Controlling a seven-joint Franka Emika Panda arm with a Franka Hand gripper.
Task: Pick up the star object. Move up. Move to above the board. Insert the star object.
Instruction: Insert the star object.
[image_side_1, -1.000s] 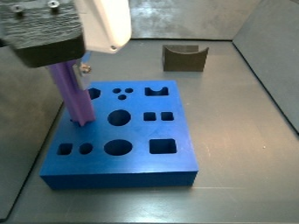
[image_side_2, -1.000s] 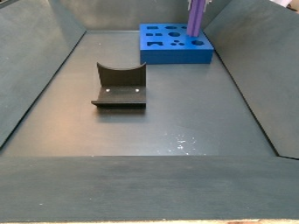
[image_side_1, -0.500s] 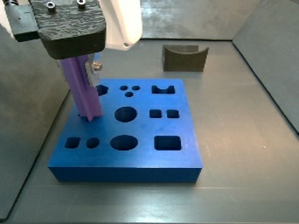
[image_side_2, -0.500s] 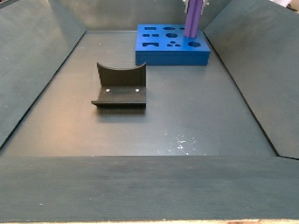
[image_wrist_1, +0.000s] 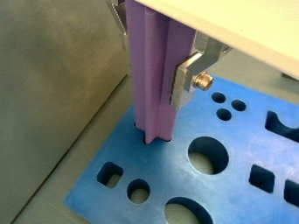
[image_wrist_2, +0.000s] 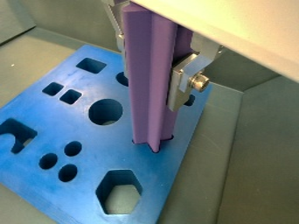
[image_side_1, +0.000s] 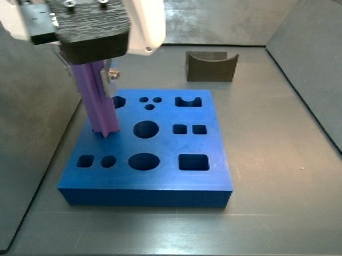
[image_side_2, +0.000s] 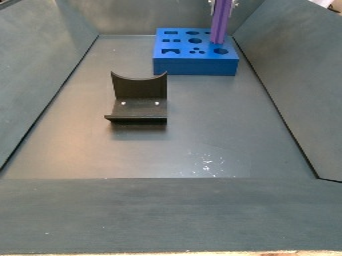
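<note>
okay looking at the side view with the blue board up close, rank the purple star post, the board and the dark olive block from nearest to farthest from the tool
1. Star object: gripped in the tool, upright.
2. Board: directly below, the post's tip at its top.
3. Dark olive block: farthest, beyond the board by the back wall.

Gripper (image_side_1: 96, 72) pointing straight down from above, hanging at the upper left in a side view. Fingers (image_wrist_1: 187, 74) closed on the purple post between them, seen in both wrist views; wrist housing dark, with white casing beside it.
</note>
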